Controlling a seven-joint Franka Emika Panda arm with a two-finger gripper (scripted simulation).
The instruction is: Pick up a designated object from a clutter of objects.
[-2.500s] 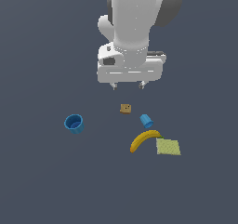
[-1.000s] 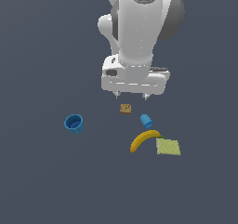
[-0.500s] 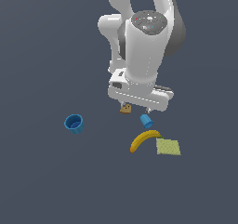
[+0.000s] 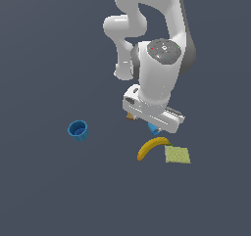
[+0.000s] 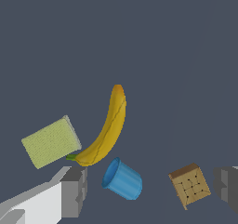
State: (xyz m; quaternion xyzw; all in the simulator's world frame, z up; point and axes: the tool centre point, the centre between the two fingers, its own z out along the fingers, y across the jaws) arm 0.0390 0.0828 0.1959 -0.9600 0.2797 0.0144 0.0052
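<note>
The arm is in its approach: the gripper (image 5: pixel 151 190), fingers spread wide and empty, hangs above the small blue cup (image 5: pixel 122 179) and tan cube (image 5: pixel 190 185), so it must shift over the banana (image 5: pixel 106 128) beside the yellow-green pad (image 5: pixel 50 141) and descend.

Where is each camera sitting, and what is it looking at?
Exterior view: off the arm, looking down at the dark floor; the white arm fills the middle, with the banana, yellow-green pad and a blue cup below it.
Wrist view: on the wrist, facing the floor; the open claw has grey fingers at the picture's edge.
Both show the banana, the pad, the small tipped blue cup and the tan cube.
</note>
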